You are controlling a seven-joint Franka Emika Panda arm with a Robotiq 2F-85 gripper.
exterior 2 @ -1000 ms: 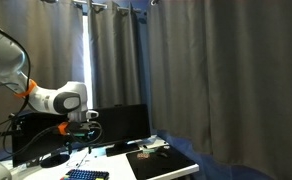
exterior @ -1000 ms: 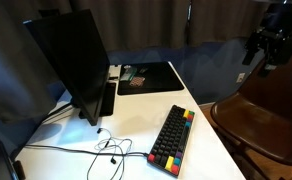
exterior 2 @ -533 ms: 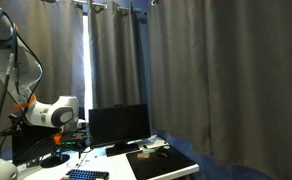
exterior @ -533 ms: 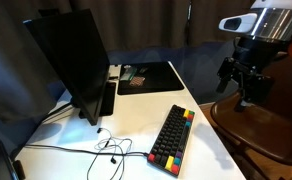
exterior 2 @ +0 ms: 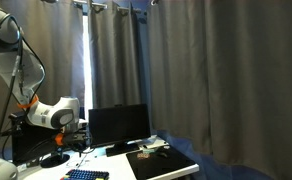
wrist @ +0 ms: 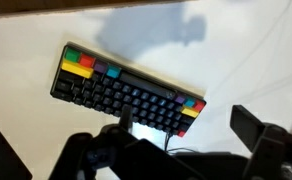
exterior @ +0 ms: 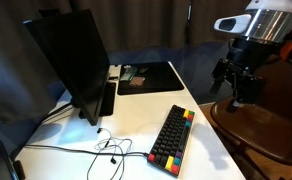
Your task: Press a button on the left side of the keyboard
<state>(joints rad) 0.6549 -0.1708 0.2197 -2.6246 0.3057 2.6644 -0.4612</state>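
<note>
The black keyboard (exterior: pixel 173 140), with red, yellow, green and blue edge keys, lies on the white table near its front edge. It also shows in the wrist view (wrist: pixel 126 92) and at the bottom of an exterior view (exterior 2: pixel 86 175). My gripper (exterior: pixel 235 88) hangs in the air to the right of the keyboard and well above it, over the table. Its jaws are spread and hold nothing. In the wrist view the gripper (wrist: pixel 186 128) is below the keyboard's right end, with one finger (wrist: pixel 254 126) dark at the right.
A black monitor (exterior: pixel 71 60) stands at the back left of the table (exterior: pixel 201 105). A flat black mat (exterior: pixel 151 77) lies behind the keyboard. Loose cables (exterior: pixel 104 150) lie left of the keyboard. A brown wooden chair (exterior: pixel 266 125) stands beside the table.
My arm has come down and to the left from the top right corner towards the table. In the last half second it has shifted only slightly. The keyboard has not moved.
</note>
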